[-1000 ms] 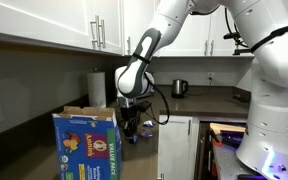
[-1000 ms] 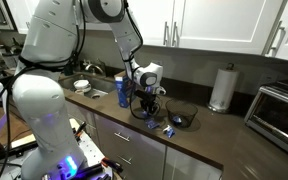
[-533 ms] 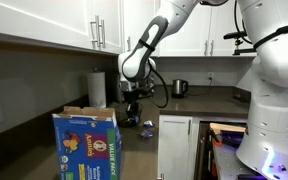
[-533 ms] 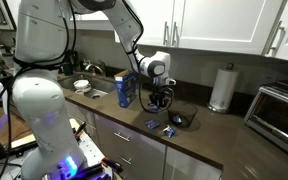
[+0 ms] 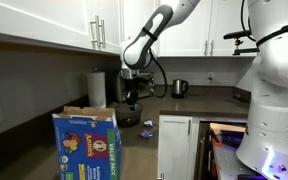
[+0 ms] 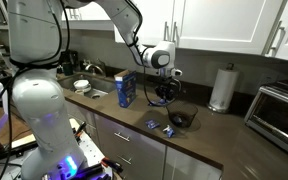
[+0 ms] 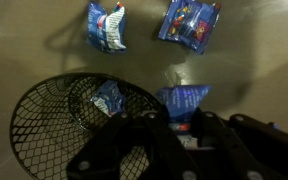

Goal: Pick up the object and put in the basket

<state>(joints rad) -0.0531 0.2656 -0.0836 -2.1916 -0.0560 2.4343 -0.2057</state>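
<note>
1. Wrist view: the end effector enters from the bottom edge. Its fingers are drawn narrow on a small blue packet, and the pinch appears to be on the packet's lower edge.
2. The held packet hangs above the desk, just right of the rim of a black wire basket at lower left. Another packet already lies inside the basket.
3. In an exterior view the end effector hovers above the basket and slightly to its left.
4. The step in hand looks like the carry. Shift the held packet left in the wrist view until it sits over the basket's middle, not its rim.
5. Lower before letting go — a light packet released from high up may flutter or bounce off the wire.
6. A left spare packet and a right spare packet lie farther off on the desk — leave them for later.
</note>
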